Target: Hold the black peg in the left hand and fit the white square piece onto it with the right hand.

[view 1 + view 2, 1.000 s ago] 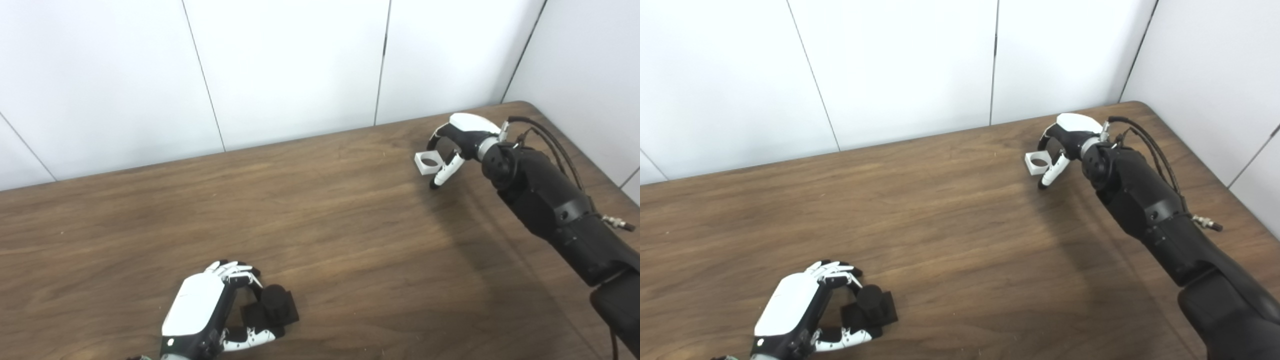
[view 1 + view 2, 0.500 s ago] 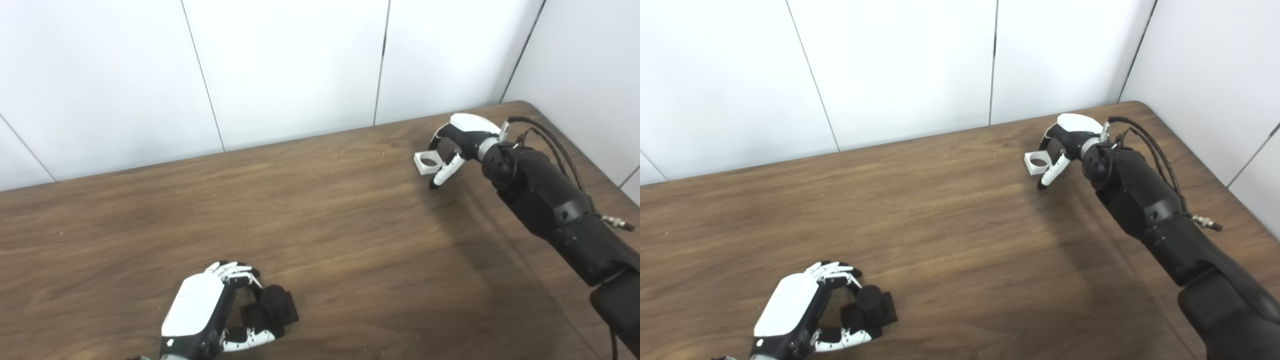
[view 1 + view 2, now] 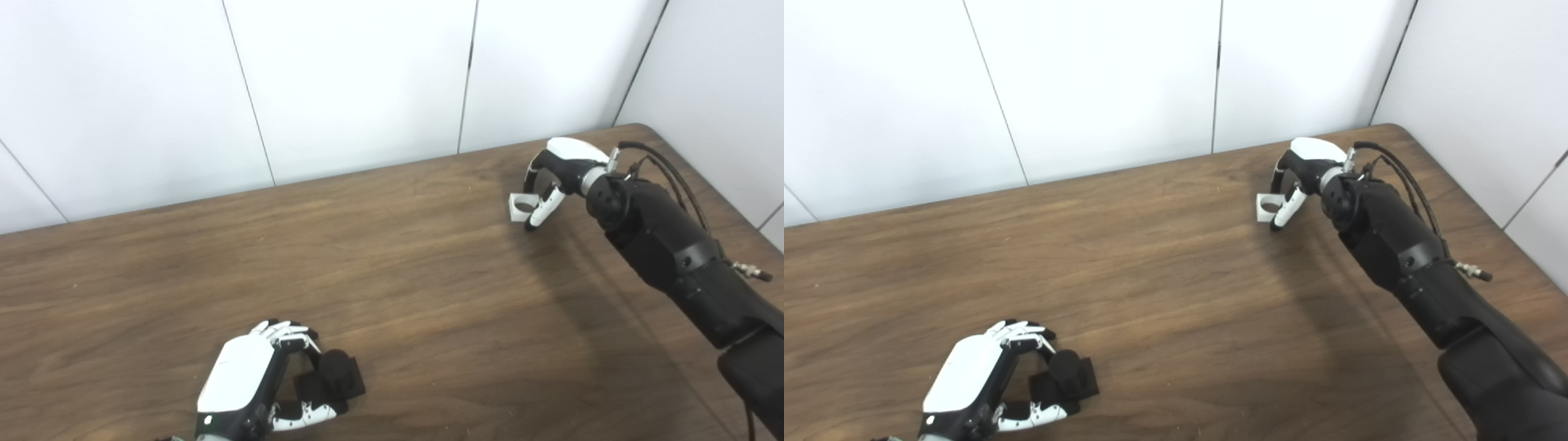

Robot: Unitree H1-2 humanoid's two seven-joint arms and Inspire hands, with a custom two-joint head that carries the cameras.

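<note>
The black peg (image 3: 334, 372), a short cylinder on a square black base, rests on the table near the front left. My left hand (image 3: 245, 380) curls around it, fingers behind the base and thumb in front, shut on it. At the far right of the table lies the white square piece (image 3: 522, 207) with a round hole, tipped up on one side. My right hand (image 3: 560, 168) arches over it, thumb on its near side and fingers on its far side, pinching it. The two hands are far apart.
The brown wooden table (image 3: 398, 275) ends in a rounded far right corner close to the right hand. White wall panels (image 3: 355, 79) stand right behind the table's far edge. My black right forearm (image 3: 674, 257) with its cables crosses the right side.
My right hand has closed in on the white piece and shifted slightly left. The piece has tilted from lying flat. The left hand and black peg have not moved.
</note>
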